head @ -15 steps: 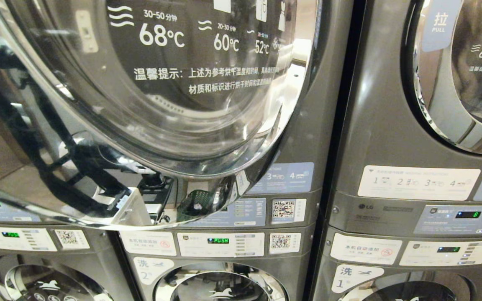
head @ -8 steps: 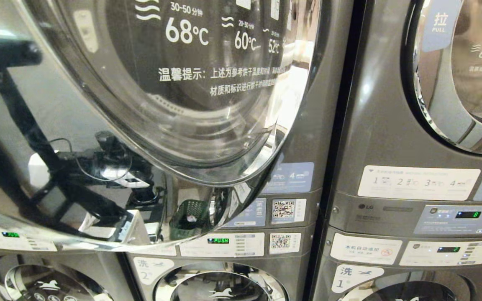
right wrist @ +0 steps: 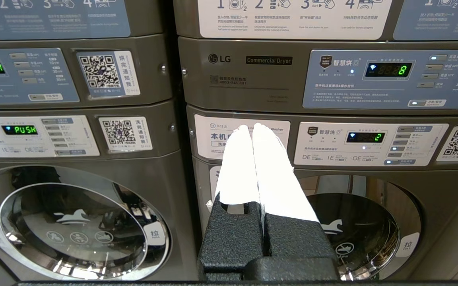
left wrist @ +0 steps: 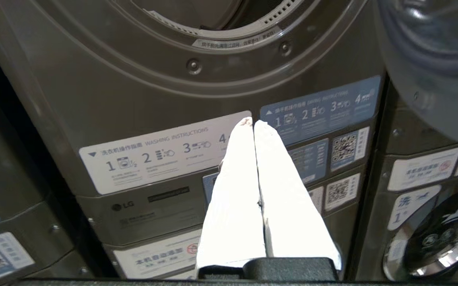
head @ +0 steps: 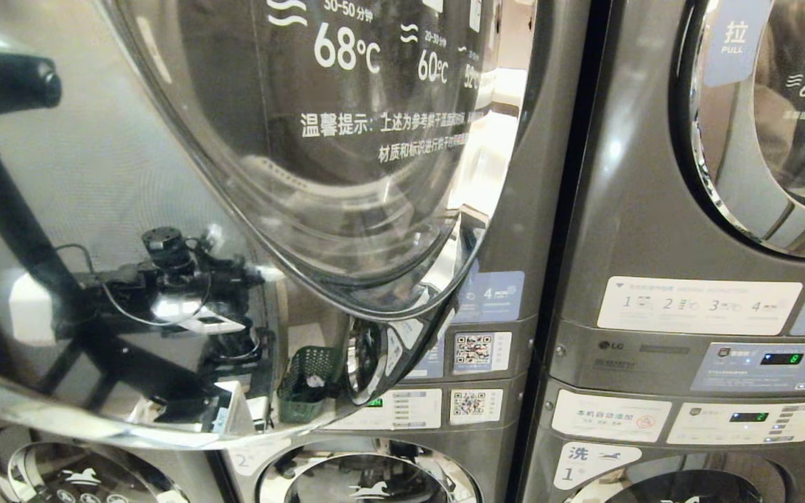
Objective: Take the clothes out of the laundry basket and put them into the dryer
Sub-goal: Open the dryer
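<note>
Dryer door hangs part open at the left, the green laundry basket only mirrored in its chrome rim. Your left gripper is pinched together, empty, below the drum opening; swing the door wide before fetching clothes.

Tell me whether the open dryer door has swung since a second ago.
Yes. The dryer door has swung further open: its lower rim now covers the PUSH control panel beneath it, while the right-hand dryer stays put.
</note>
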